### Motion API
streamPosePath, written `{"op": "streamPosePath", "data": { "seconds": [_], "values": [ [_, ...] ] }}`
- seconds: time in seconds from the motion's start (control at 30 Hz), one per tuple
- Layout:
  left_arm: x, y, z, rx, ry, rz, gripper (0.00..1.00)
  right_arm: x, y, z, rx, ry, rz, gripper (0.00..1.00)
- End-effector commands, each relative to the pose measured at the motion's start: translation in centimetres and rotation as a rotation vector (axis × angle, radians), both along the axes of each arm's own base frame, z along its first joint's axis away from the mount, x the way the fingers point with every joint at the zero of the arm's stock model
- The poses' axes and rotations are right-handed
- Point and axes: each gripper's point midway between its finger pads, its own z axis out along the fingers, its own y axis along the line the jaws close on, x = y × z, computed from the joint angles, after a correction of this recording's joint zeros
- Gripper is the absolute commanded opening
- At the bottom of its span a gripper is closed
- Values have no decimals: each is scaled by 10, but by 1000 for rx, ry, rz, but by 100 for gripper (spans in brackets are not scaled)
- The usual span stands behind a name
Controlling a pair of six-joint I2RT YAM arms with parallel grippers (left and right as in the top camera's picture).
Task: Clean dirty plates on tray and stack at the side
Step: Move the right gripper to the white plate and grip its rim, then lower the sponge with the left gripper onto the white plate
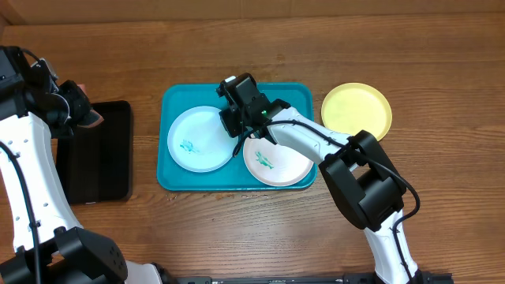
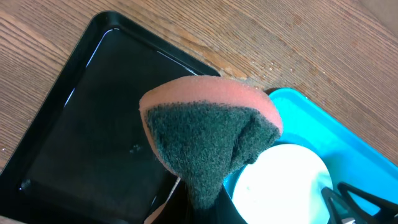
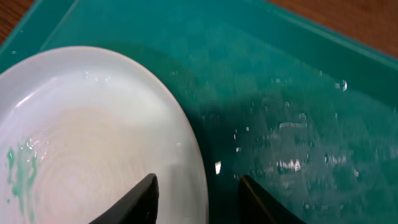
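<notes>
Nearest lens: sponge, pinched tight in left gripper, hanging over black tray, left of teal tray. Right gripper part-open, straddling rim of a plate inside teal tray, not clamped. Two smeared plates in there, pale-pink plate and white plate; yellow plate out on desk. Likely trouble: thin rim slipping on closing, wet tray letting it skid, neighbour knocked. Left fingers hidden behind sponge; unclear which plate straddled.

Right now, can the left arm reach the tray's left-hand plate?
Probably yes: left gripper, holding the sponge, is beside the tray; the plate lies bare, with the right gripper only at its rim.
</notes>
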Motion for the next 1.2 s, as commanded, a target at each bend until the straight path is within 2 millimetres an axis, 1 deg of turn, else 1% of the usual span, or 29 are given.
{"op": "streamPosePath", "data": {
  "seconds": [0.0, 0.07, 0.2, 0.37, 0.43, 0.63, 0.73, 0.77, 0.87, 0.9, 1.0, 1.07, 1.17],
  "values": [
    [0, -2, -5, -23, 8, 8, 4, 7, 7, 5, -5, -52, 45, 42],
    [0, -2, -5, -24, 9, 8, 4, 5, 6, -2, -15, -38, 45, 42],
    [2, -10, -4, -49, 1, -17, 4, -1, 3, -6, -24, -3, 42, 31],
    [7, -22, -4, -58, -8, -63, 4, -10, 0, -13, -38, 44, 51, 30],
    [7, -27, -4, -60, -3, -77, 4, -12, -2, -15, -48, 56, 51, 27],
    [4, -56, -9, -81, 46, -142, 4, -21, -9, -21, -50, 135, -12, 17],
    [3, -75, -12, -90, 72, -188, 4, -26, -12, -25, -27, 208, -111, 6],
    [3, -82, -14, -92, 79, -205, 4, -28, -14, -26, -12, 242, -163, 4],
    [1, -103, -21, -99, 106, -257, 4, -33, -17, -29, 17, 319, -273, 4],
    [-1, -116, -28, -104, 127, -290, 4, -37, -14, -29, 41, 358, -286, 4],
    [-5, -137, -42, -111, 158, -341, 4, -38, -11, -27, 55, 365, -282, 5],
    [-7, -148, -53, -113, 174, -370, 4, -34, -9, -24, 56, 338, -250, 12],
    [-11, -160, -67, -115, 194, -401, 4, -27, -5, -14, 25, 222, -102, 27]
  ]
}}
